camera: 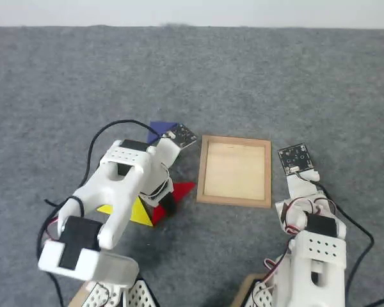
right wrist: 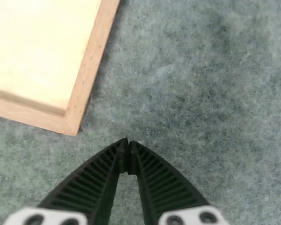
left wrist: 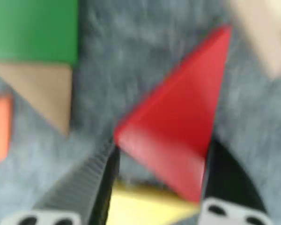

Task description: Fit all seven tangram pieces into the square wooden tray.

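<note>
Pickup step: left hand [left wrist: 160, 157] open around red triangle [left wrist: 178, 103], low on grey worktop [camera: 275, 77], just beside empty wooden tray [camera: 234, 201]. Right hand [right wrist: 129, 157] pinched closed, empty, near tray corner. Next, likely: lift triangle clear of rim, seat in tray corner.

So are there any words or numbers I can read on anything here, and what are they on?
None can be read. The wooden tray is bare wood. The red triangle, yellow piece and green piece are plain colours with no print. The small dark boards on the arms' wrists show tiny pale marks, too small to read.
</note>
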`<act>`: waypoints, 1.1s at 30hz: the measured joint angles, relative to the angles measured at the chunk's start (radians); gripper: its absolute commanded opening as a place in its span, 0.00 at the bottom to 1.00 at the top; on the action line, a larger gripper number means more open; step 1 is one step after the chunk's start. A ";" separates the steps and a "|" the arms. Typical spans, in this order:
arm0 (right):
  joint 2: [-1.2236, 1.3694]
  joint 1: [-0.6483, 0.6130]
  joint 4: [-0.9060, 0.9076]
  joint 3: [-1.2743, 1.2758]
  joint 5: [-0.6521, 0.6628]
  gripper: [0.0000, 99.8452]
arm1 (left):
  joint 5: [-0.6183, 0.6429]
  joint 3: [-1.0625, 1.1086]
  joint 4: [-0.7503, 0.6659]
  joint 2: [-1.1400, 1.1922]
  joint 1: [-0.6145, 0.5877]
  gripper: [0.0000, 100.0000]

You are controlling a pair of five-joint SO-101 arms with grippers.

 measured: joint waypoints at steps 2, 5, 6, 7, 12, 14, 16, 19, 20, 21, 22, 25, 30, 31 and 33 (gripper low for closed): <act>0.000 0.000 0.000 0.000 0.000 0.01 | 0.000 -0.002 -0.002 0.009 0.002 0.29; 0.000 0.000 0.000 0.000 0.000 0.01 | 0.000 -0.040 0.009 0.046 0.009 0.29; 0.000 0.000 0.000 0.000 0.000 0.01 | 0.005 -0.063 0.015 0.064 0.014 0.29; 0.000 0.000 0.000 0.000 0.000 0.01 | 0.006 -0.086 0.018 0.084 0.015 0.29; 0.000 0.000 0.000 0.000 0.000 0.01 | 0.017 -0.193 0.020 0.166 0.020 0.29; 0.000 0.000 0.000 0.000 0.000 0.01 | 0.015 -0.218 0.021 0.184 0.020 0.29; 0.000 0.000 0.000 0.000 0.000 0.01 | 0.014 -0.235 0.021 0.193 0.020 0.29; 0.000 0.000 0.000 0.000 0.000 0.01 | 0.011 -0.264 0.025 0.199 0.023 0.28; 0.000 0.000 0.000 0.000 0.000 0.01 | 0.011 -0.278 0.031 0.201 0.023 0.28; 0.000 0.000 0.000 0.000 0.000 0.01 | 0.009 -0.292 0.035 0.201 0.021 0.28; 0.000 0.000 0.000 0.000 0.000 0.01 | 0.011 -0.302 0.048 0.201 0.020 0.28; 0.000 0.000 0.000 0.000 0.000 0.01 | -0.020 -0.308 0.092 0.181 0.017 0.28; 0.000 0.000 0.000 0.000 0.000 0.01 | -0.072 -0.308 0.100 0.106 0.017 0.29; 0.000 0.000 0.000 0.000 0.000 0.01 | -0.078 -0.308 0.100 0.106 0.017 0.29; 0.000 0.000 0.000 0.000 0.000 0.01 | -0.087 -0.308 0.095 0.106 0.017 0.29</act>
